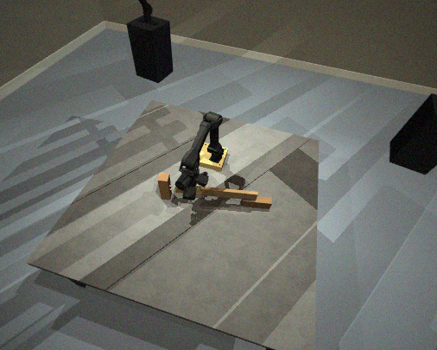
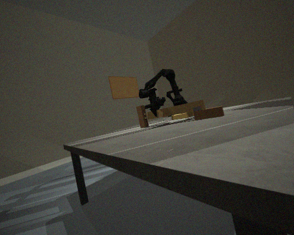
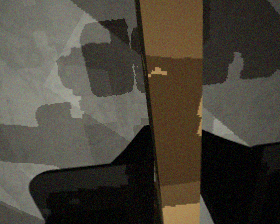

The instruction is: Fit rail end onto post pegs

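Here the claw point(image 1: 188, 191) grips the bed rail point(image 1: 227, 193); level it, align both holes, then slide squarely onto the post point(image 1: 164, 186).

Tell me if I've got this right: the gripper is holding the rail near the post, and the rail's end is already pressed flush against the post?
Not quite. The gripper does hold the rail near the post, but the rail's end is not against the post yet. The top view shows a gap between them, so the pegs are not fully in.
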`<state>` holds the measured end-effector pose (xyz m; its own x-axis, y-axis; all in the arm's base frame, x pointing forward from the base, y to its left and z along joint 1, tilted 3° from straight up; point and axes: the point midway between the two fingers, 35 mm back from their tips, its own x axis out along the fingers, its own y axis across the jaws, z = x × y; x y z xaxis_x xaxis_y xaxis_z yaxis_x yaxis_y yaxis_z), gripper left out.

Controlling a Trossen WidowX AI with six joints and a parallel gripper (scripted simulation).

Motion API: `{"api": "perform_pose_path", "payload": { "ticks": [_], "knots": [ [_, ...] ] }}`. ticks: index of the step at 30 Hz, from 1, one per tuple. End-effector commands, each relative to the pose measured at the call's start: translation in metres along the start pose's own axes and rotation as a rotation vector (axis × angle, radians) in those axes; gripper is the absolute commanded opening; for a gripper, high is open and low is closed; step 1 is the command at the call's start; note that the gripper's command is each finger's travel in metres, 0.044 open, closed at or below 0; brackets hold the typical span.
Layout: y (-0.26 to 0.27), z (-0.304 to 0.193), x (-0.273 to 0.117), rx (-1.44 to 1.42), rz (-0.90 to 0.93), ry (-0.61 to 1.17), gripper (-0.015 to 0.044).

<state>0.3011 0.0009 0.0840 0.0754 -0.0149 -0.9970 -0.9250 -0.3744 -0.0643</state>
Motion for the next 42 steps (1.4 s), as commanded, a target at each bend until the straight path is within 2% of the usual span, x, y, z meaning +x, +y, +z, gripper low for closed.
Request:
{"api": "perform_pose_path", "payload": {
  "ticks": [1,42],
  "knots": [
    [-0.002,-0.003,-0.002,-0.003,-0.01,0.005,0.0],
    [-0.002,-0.015,-0.003,-0.003,-0.01,0.006,0.0]
  ]
}}
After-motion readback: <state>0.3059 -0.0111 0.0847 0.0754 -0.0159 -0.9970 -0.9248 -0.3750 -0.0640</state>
